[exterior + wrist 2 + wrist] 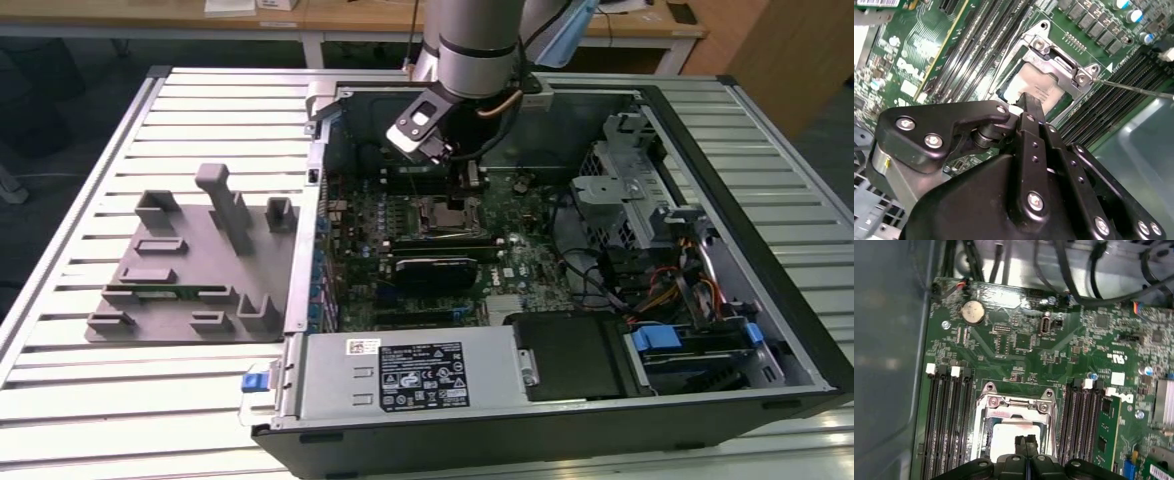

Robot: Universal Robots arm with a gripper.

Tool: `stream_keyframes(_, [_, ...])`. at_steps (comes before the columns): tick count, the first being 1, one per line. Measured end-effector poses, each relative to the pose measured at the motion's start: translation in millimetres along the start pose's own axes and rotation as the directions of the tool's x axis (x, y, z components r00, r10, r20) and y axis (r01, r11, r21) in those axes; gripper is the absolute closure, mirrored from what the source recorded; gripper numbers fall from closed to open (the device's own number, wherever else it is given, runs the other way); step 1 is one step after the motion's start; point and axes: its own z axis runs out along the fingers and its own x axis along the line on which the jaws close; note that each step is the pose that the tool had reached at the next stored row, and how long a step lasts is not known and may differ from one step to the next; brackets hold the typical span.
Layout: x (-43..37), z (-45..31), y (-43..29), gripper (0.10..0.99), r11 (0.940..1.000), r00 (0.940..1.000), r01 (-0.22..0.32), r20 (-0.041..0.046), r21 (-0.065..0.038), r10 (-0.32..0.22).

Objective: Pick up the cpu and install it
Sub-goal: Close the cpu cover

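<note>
The black metal gripper (1026, 444) has its two fingers pressed together on nothing, tips just over the small flat silvery-grey square cpu (1004, 442), which lies in the shiny metal socket frame (1016, 404) on the green circuit board (1019, 340). If the tips push down or slide, they could scratch the cpu (or knock it crooked). The grey robot arm (474, 40) reaches down into the open black computer case (561, 440).
</note>
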Motion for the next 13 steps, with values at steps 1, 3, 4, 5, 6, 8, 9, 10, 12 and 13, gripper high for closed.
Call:
stream_keyframes(1, [0.0, 0.0, 0.0, 0.98, 0.9998, 0.9998, 0.018, 0.0002, -0.001, -0.018])
stream_keyframes(3, [0.0, 0.0, 0.0, 0.98, 0.9985, 0.9985, 0.055, 0.0009, -0.003, -0.055])
stream_keyframes(4, [0.0, 0.0, 0.0, 0.98, 0.9973, 0.9973, 0.073, 0.0012, -0.005, -0.073])
stream_keyframes(5, [0.0, 0.0, 0.0, 0.98, 0.9959, 0.9959, 0.091, 0.0014, -0.006, -0.091])
stream_keyframes(6, [0.0, 0.0, 0.0, 0.98, 0.994, 0.994, 0.109, 0.0019, -0.007, -0.109])
stream_keyframes(8, [0.0, 0.0, 0.0, 0.98, 0.9895, 0.9895, 0.144, 0.0028, -0.009, -0.144])
stream_keyframes(9, [0.0, 0.0, 0.0, 0.98, 0.9867, 0.9867, 0.162, 0.0033, -0.01, -0.162])
stream_keyframes(10, [0.0, 0.1, 0.0, 0.98, 0.9834, 0.9834, 0.181, 0.0039, -0.011, -0.181])
stream_keyframes(12, [0.0, 0.1, 0.0, 0.98, 0.9762, 0.9763, 0.216, 0.005, -0.013, -0.216])
stream_keyframes(13, [0.0, 0.1, 0.0, 0.98, 0.9721, 0.9722, 0.234, 0.0056, -0.014, -0.234])
